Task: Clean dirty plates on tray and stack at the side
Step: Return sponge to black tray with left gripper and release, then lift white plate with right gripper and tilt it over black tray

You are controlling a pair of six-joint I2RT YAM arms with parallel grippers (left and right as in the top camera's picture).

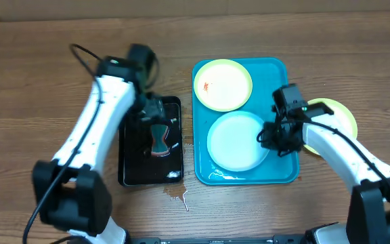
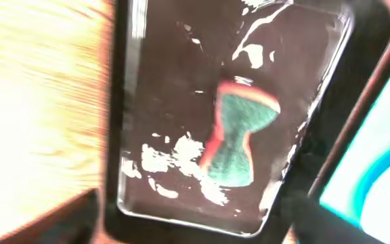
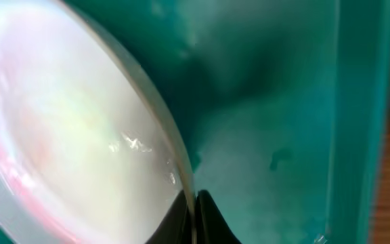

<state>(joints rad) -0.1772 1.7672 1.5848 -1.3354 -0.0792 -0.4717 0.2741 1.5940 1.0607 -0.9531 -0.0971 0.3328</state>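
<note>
Our right pincer [image 3: 195, 215] grips the pale plate [image 1: 235, 141] by its rim. Our left pincer [image 1: 152, 112] hangs open over the sponge [image 1: 160, 141] (it lies in the black tray [image 1: 131, 169]).

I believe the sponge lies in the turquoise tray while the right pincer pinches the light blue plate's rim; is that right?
Not quite: the overhead view shows the sponge in the black tray; the right pincer does pinch the rim of the light blue plate.

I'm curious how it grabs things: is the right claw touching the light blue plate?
Touching. The right wrist view shows the right gripper pinched shut on the rim of the light blue plate.
</note>
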